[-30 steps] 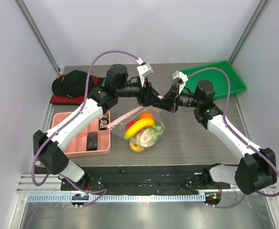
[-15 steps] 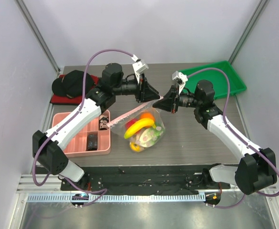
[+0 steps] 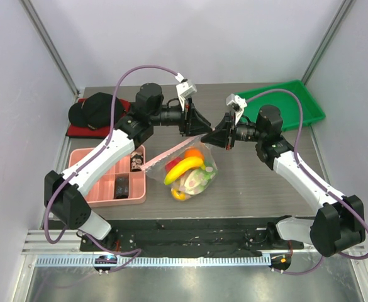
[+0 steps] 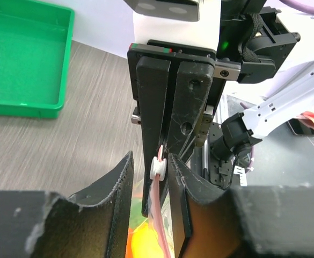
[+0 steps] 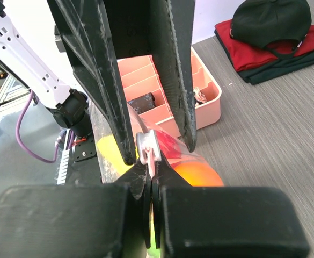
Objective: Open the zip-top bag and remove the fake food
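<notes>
Narrowed slightly since a second earlier, my left end effector (image 4: 151, 161) stood narrowly parted around the white slider (image 4: 158, 169). The right end effector (image 5: 152, 183) pinched the zip-top bag (image 3: 193, 173), lifted over the table (image 3: 259, 182) with the fake food (image 3: 184, 167) inside. Opening was in hand. Next, I judged: clamp the slider and drag it.

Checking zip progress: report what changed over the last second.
The left gripper narrowed its jaws and now sits open around the white slider. The right gripper kept its pinch on the zip-top bag; bag and fake food unmoved.
</notes>
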Robot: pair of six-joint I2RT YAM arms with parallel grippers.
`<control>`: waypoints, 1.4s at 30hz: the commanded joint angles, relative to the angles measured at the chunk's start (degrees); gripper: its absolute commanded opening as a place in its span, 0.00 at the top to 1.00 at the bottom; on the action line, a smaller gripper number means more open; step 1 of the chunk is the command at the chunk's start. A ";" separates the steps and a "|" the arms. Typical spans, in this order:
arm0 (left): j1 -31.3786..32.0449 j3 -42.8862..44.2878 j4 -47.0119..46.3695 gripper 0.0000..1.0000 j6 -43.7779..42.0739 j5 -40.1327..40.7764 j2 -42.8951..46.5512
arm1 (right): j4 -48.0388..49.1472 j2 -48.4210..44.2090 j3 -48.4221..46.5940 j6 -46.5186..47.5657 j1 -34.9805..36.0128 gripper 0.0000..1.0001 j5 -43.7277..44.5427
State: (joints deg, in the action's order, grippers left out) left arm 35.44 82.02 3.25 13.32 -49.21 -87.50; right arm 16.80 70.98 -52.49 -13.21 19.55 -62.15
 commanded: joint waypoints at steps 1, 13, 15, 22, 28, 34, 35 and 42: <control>-0.28 -0.37 -1.49 0.66 0.21 -2.20 0.05 | 0.52 -1.11 -3.06 1.00 0.49 0.99 -1.04; -0.28 -0.72 2.45 1.00 -2.16 4.99 1.63 | 1.92 -2.24 -1.83 -0.58 0.49 0.99 6.31; -0.28 -1.59 3.87 1.00 -2.16 7.80 3.30 | 5.41 -3.04 -0.34 -4.70 0.31 0.99 8.96; -0.55 -12.39 8.79 1.00 -0.15 19.22 13.05 | 12.11 -3.57 3.53 -16.05 -4.25 0.99 18.91; -0.81 -17.40 23.90 1.00 3.63 32.86 25.61 | 18.43 0.02 3.98 -16.85 -8.30 0.99 14.44; -0.81 -19.87 30.06 1.00 8.20 35.50 35.01 | 22.66 5.39 -1.38 -18.86 -8.30 0.99 9.34; -0.81 -20.40 30.33 1.00 9.60 35.76 35.90 | 24.41 6.79 -1.82 -19.48 -8.30 0.99 8.81; -0.81 -23.66 34.36 1.00 12.08 32.69 41.71 | 29.96 12.25 -2.88 -23.53 -8.13 0.99 8.27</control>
State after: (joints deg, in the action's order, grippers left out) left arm 34.89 58.81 30.76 23.22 -15.18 -48.56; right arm 38.11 81.60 -52.31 -34.09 12.49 -55.90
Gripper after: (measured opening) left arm 0.034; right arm 0.021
